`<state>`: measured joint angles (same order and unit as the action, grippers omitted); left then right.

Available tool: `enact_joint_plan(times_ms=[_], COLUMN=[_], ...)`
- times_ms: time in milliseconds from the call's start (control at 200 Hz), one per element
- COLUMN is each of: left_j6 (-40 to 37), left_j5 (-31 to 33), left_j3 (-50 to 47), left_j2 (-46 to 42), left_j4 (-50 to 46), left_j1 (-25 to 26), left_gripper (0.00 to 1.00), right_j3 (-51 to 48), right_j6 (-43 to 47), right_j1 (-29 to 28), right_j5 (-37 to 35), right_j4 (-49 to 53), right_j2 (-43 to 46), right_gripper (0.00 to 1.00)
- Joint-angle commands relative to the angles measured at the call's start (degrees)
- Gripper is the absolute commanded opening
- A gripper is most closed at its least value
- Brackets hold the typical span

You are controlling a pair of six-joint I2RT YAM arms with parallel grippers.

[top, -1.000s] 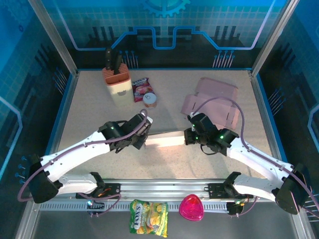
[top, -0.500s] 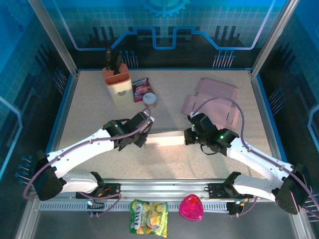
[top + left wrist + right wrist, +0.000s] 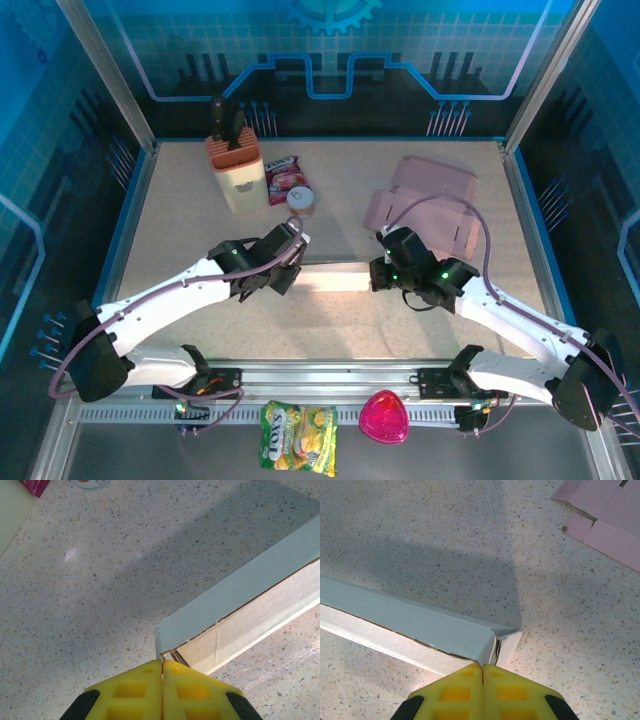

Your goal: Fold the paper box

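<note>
Near rail: yellow snack bag (image 3: 298,436) and a pink heart-shaped object (image 3: 384,417), side by side, off the worktop (image 3: 180,230). Mid-worktop: paper box (image 3: 330,281), long, narrow and white, lying crosswise between the two arms. It is partly formed: the top panel is pale grey-white, the long side wall is cream, and a dark open seam runs where the two meet. End flaps sit loosely at both corners. Left gripper (image 3: 162,661) has its yellow fingers pressed flat together on the box's left end corner edge. Right gripper (image 3: 483,666) is likewise closed tight, pinching the right end corner beside a small end flap. Farther back: flat pink cardboard blank (image 3: 430,200) at right; small can (image 3: 300,201), red packet (image 3: 283,176) and knife block (image 3: 236,165) at left.
</note>
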<state>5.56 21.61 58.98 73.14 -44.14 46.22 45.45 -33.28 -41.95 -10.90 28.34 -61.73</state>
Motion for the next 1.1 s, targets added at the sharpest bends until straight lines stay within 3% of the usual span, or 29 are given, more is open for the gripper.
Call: enact_joint_plan(times_ms=[0,240,545,1096], left_j6=[-0.7,0.6,7.4,12.3], left_j5=[-1.1,-1.1,-8.4,-15.8], left_j3=[0.6,2.0,6.6,12.2], left_j2=[1.1,2.0,3.4,8.5], left_j4=[0.7,-0.6,-5.8,-12.8], left_j1=[-0.6,-0.6,-1.0,-3.9], left_gripper=[0.06,0.00,0.00,0.00], right_j3=[1.3,1.1,1.9,3.5], right_j6=[-0.6,-0.6,-0.1,0.6], right_j1=[-0.6,-0.6,-0.6,-0.6], right_j5=[0.3,0.3,0.6,1.3], right_j4=[1.7,1.6,1.7,2.3], right_j2=[0.5,0.5,-0.1,-2.2], right_gripper=[0.00,0.00,0.00,0.00])
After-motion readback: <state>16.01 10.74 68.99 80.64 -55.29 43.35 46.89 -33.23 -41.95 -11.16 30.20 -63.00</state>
